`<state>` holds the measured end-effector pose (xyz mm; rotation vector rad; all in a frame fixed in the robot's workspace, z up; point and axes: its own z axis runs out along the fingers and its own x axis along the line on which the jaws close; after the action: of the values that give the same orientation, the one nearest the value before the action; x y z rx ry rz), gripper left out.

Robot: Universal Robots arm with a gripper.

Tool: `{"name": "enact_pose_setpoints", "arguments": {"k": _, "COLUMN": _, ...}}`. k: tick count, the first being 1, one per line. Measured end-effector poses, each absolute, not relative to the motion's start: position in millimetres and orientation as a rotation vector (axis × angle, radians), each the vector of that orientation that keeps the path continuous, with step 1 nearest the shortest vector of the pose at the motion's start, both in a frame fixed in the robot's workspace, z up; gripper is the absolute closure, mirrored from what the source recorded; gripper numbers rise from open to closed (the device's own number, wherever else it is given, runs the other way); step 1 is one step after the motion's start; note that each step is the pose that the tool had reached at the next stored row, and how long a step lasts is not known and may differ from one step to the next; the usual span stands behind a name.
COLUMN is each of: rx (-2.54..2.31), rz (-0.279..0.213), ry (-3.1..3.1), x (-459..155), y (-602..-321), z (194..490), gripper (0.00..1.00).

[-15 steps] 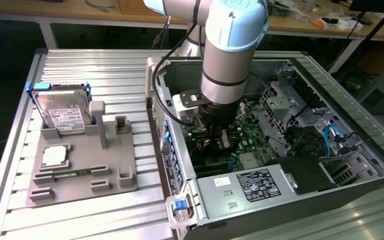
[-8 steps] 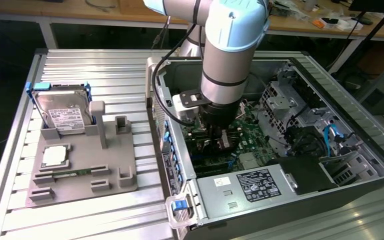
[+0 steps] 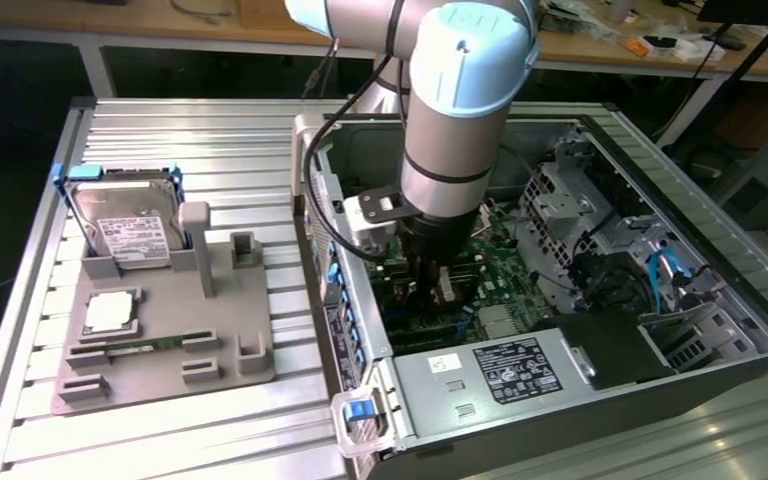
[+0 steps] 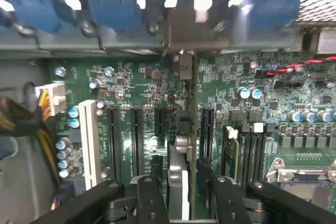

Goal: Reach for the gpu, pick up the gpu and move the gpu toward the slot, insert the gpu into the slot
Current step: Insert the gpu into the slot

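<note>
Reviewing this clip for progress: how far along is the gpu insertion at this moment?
Done: the gpu has been brought into the open computer case and stands edge-on on the green motherboard, its bracket end at the rear wall. In hand: the gripper straddles the card's edge; whether it grips is unclear. Left: the slot is hidden under the card, so full seating can't be confirmed.
</note>
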<state>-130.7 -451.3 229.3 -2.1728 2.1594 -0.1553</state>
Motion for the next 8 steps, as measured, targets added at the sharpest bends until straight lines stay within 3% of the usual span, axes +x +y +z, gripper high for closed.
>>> {"name": "enact_pose_setpoints", "arguments": {"k": 8, "rx": -2.173, "rz": -0.156, "ry": 2.160, "x": -130.7, "y": -451.3, "z": 231.4, "gripper": 0.61}}
